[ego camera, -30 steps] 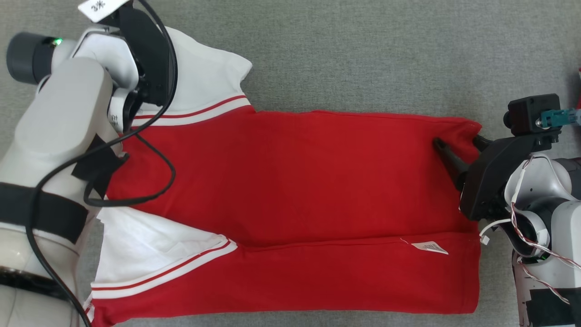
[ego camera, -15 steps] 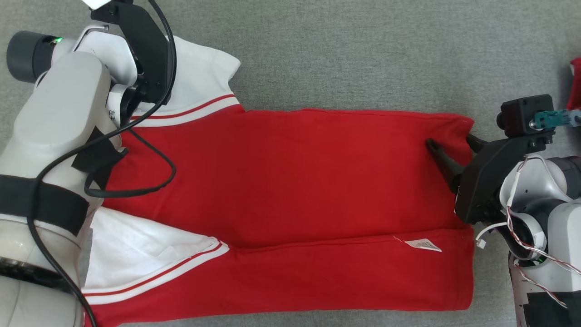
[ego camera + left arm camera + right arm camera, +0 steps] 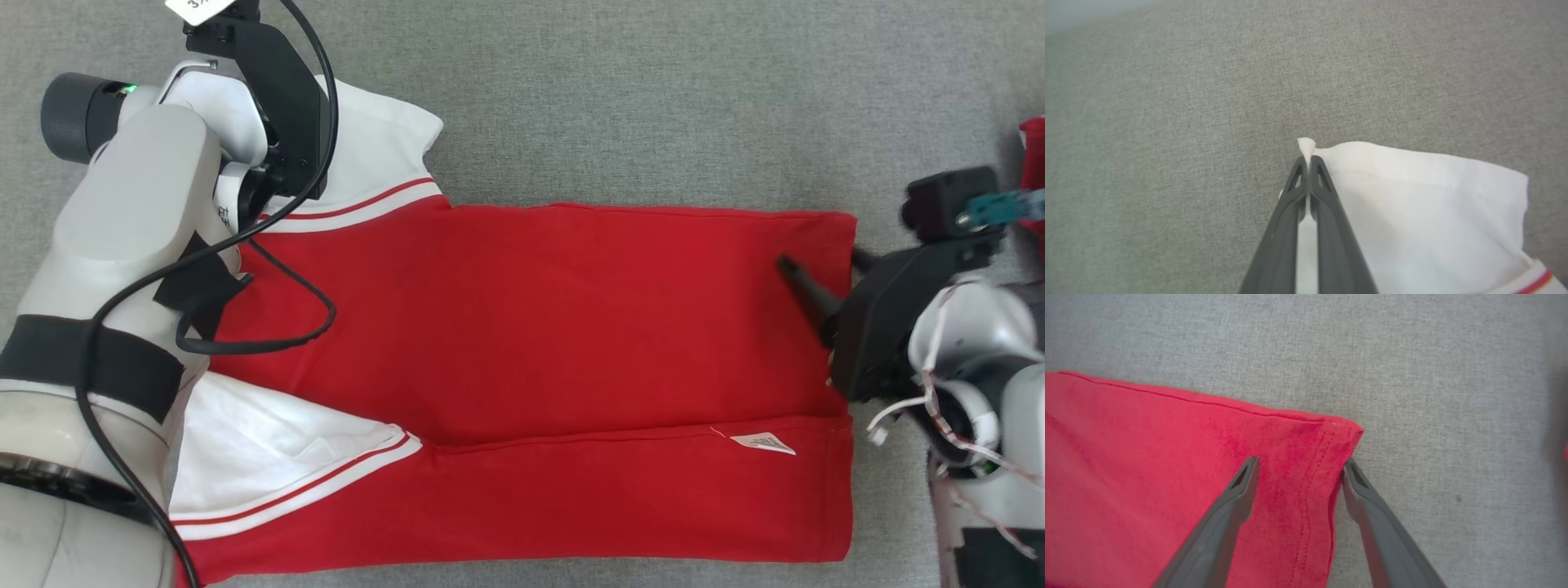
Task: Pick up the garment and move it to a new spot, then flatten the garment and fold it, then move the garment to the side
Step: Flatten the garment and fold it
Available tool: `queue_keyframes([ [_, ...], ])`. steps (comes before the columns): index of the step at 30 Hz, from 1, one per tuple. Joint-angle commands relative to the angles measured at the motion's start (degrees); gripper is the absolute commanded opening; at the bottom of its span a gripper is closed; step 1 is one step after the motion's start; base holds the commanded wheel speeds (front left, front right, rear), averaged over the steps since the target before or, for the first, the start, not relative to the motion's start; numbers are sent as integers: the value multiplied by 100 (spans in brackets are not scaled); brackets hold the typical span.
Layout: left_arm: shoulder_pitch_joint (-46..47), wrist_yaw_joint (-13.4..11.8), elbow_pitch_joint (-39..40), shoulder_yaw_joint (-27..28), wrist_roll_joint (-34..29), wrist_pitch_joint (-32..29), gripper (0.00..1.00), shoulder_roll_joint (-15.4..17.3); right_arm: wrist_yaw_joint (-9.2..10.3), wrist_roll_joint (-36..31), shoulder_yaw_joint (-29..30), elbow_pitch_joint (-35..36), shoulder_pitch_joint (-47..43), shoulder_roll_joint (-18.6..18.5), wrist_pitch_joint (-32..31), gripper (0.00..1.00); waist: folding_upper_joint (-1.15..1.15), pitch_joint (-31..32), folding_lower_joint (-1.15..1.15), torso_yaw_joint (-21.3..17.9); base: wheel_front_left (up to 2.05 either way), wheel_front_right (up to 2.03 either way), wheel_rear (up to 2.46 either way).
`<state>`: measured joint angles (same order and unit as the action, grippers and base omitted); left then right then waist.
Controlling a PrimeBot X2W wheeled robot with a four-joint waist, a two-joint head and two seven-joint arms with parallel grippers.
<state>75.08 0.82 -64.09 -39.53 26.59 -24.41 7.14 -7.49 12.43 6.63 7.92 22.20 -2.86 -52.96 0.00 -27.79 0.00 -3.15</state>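
Pinched tight, at the left gripper (image 3: pixel 1306 163), on the very corner of the white sleeve (image 3: pixel 1412 196), with a small peak of cloth poking out past the tips. Spread wide, at the right gripper (image 3: pixel 1300 463), astride the hem corner (image 3: pixel 1341 430) of the red shirt (image 3: pixel 571 327): one finger (image 3: pixel 1224 522) lying on top of the cloth, the other just off its edge over the grey cover (image 3: pixel 1453 375), not yet closed on anything. Between the two grippers, stretched flat and smooth along its whole length. Nearer the robot than both sets of fingers, one long side already turned in over the body to a straight crease, with a second white sleeve showing at the left-arm end of that flap. Judged well past the pick-up, the move and the flattening, and partway into the folding. Probably set up to bring the far long side over as well. Left to do, by that reading: closing the right grip, that second fold, likely a crosswise fold, then shifting the bundle aside. Toward the robot from the right fingers, at the crease, a small white care tag (image 3: pixel 763 443), print too fine to read. Just beyond the left wrist, a white paper slip (image 3: pixel 200 6) beginning with "3", the rest cut off. Past the right gripper, at the picture's edge, a scrap of something red (image 3: pixel 1033 155), not identifiable.
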Motion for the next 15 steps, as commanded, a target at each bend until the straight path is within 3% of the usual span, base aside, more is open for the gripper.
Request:
queue_keyframes([
  [1, -23, -4, -27, -15, 26, 39, 0, -4, 0, 6, 73, 55, 103, -11, -31, 100, 0, 13, 0, 25, 0, 0, 0],
  [11, 43, 86, -202, -83, 112, 174, 0, -146, 0, -349, 495, -173, 580, -9, -419, 100, 0, 21, 0, 153, 0, 0, 0],
  [13, 53, 93, -236, -100, 124, 196, 0, -172, 0, -369, 504, -238, 634, -12, -503, 85, 0, 22, 0, 173, 0, 0, 0],
  [15, 68, 101, -272, -114, 142, 215, 0, -190, 0, -406, 480, -273, 682, -10, -633, 82, 0, 26, 0, 182, 0, 0, 0],
])
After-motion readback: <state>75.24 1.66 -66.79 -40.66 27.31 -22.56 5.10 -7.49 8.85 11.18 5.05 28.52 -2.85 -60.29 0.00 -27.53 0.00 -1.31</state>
